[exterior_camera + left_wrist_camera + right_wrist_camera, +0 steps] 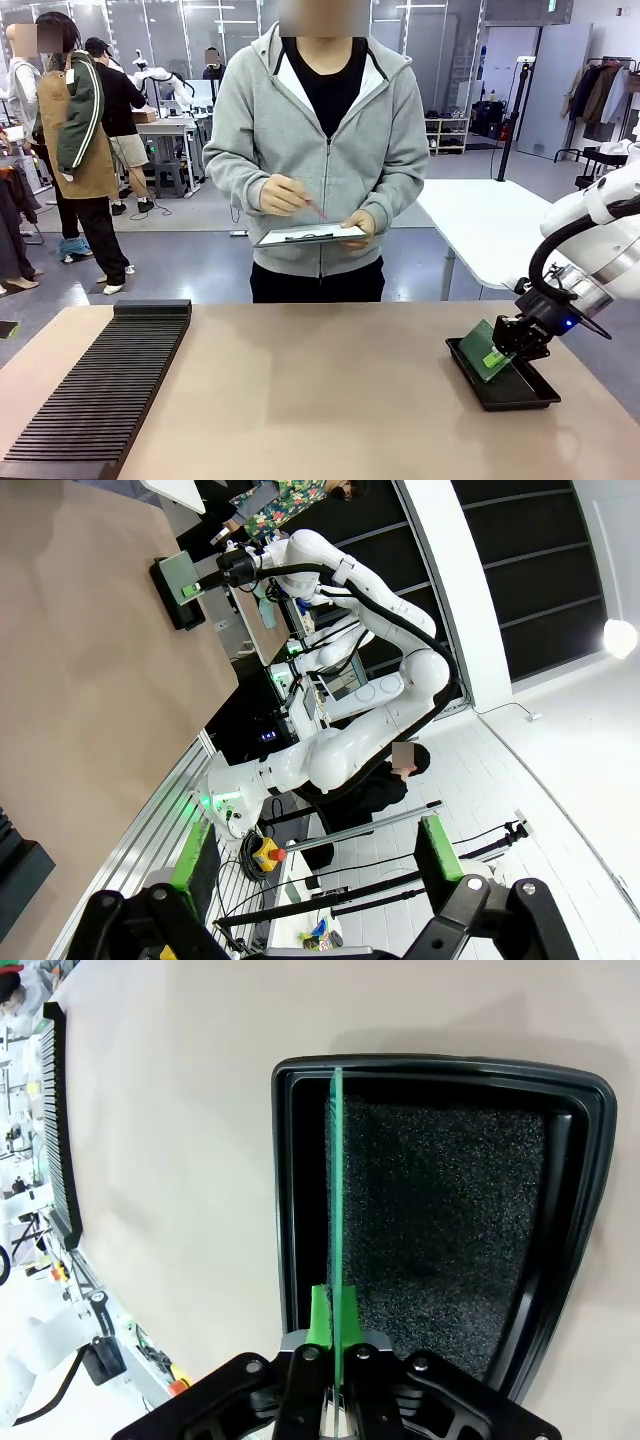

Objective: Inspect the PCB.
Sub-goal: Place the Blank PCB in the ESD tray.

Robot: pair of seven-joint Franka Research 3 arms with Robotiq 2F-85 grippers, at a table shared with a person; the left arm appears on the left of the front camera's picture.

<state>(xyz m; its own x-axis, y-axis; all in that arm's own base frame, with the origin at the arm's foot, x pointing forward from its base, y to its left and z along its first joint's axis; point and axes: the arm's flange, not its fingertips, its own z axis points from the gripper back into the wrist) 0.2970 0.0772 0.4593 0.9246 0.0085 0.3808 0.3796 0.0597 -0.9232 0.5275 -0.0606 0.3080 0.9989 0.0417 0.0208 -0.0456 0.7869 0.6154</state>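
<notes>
The right end effector (330,1352) pinches the circuit board (334,1200) edge-on just above the black tray (575,1210), while the left end effector (315,865) stands wide.

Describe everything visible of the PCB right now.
The PCB is a thin, flat green board, seen edge-on as a narrow green line from the right wrist. The right gripper pinches its near edge, jaws closed on it. It stands tilted on edge over the black tray, above the dark foam lining. From the front it shows a green face.
</notes>
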